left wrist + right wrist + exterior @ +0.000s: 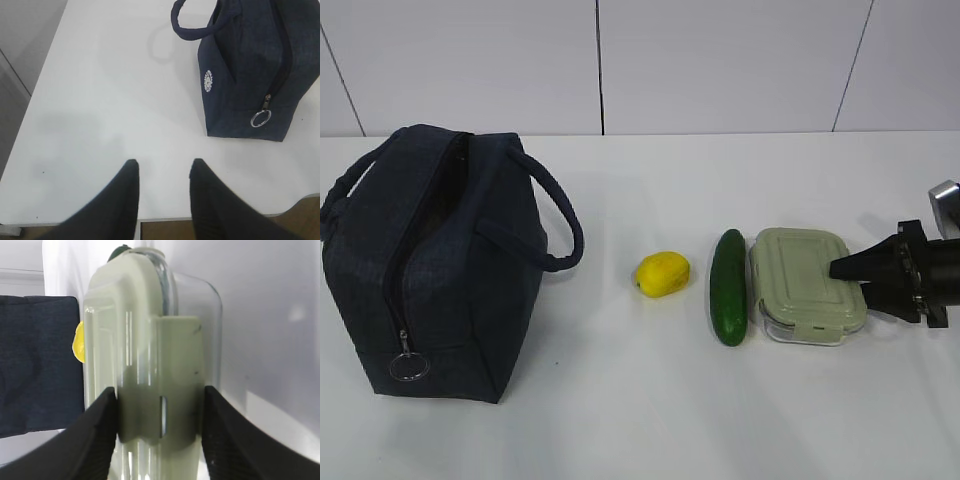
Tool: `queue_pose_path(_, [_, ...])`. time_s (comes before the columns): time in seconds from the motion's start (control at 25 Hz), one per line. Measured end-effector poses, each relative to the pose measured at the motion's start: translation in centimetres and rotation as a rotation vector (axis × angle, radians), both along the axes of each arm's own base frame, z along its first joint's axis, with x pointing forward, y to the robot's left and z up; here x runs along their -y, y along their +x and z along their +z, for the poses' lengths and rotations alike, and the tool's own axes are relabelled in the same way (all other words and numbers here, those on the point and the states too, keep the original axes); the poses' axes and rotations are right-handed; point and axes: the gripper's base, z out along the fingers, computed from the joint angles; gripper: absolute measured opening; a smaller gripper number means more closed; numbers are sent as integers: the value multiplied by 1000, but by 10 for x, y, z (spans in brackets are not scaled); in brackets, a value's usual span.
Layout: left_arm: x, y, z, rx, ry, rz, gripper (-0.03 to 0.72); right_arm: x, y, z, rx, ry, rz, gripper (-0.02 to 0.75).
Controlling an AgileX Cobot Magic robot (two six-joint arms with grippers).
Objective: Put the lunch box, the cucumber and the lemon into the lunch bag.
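Desk: White counter (pixel 640 420) under a pale panelled wall — where does the lunch box (pixel 807 285) sit against the right claw (pixel 850 268)?

Photographer: At the right end of the row, long axis running 12 to 6 in the exterior view. The right claw comes in from 3 o'clock, fingers closed across the box's right-hand side, one above the ribbed lid, one below the clear base. The box has not left the counter.

Desk: Its neighbours?

Photographer: Cucumber (pixel 729 286) lies just beside the box at its 9 o'clock, parallel to it; lemon (pixel 662 273) sits further toward 9. Lunch bag (pixel 430 265) stands well apart at far left, zipper open along the top.

Desk: And the left claw (pixel 162 172)?

Photographer: Partly parted, holding nothing, hanging over bare counter; the bag is at its 1 o'clock. The right arm looks nearer the food.

Desk: Any readable branding?

Photographer: Only a small round white logo (pixel 208 80) on the bag, too small to read.
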Motion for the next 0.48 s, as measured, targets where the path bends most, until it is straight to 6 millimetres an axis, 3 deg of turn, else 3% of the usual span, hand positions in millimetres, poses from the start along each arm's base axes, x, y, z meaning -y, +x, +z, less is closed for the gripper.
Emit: queue_pose_path(0.48, [4,0,0,2,-41,-28,246,0,-1,11,-1,-13,5,383])
